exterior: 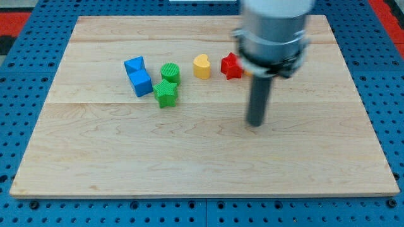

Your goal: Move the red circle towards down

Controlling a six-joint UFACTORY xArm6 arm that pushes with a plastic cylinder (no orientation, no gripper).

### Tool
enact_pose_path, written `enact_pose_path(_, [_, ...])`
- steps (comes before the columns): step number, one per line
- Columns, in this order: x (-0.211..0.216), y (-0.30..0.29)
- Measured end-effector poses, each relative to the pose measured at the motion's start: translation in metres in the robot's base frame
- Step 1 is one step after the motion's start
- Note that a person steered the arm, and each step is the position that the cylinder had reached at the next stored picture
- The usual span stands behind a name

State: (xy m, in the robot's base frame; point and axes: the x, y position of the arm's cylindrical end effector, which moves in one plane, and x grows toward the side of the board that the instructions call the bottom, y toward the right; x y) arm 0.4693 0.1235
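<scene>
No red circle shows in the camera view; it may be hidden behind the arm's body. A red star (231, 65) lies at the upper middle of the board, just left of the arm. My tip (255, 124) moves over the wooden board (202, 157), below and right of the red star and touching no block. A small yellow-orange sliver (248, 74) peeks out between the red star and the rod; its shape is hidden.
A yellow heart (201, 66) lies left of the red star. Further left are a green circle (170, 72) with a green star (166, 94) under it, and two touching blue blocks (137, 75). The arm's grey body (273, 31) covers the board's upper right.
</scene>
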Motion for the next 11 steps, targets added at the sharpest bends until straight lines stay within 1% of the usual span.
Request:
enact_pose_path(1, [-0.058,0.105])
enact_pose_path(2, [-0.132,0.162])
enact_pose_path(3, [-0.173,0.116])
enact_pose_path(5, [-0.141,0.052])
enact_pose_path(6, [-0.141,0.022])
enact_pose_path(7, [-0.139,0.007])
enact_pose_path(10, [-0.067,0.025])
enact_pose_path(11, [-0.046,0.049])
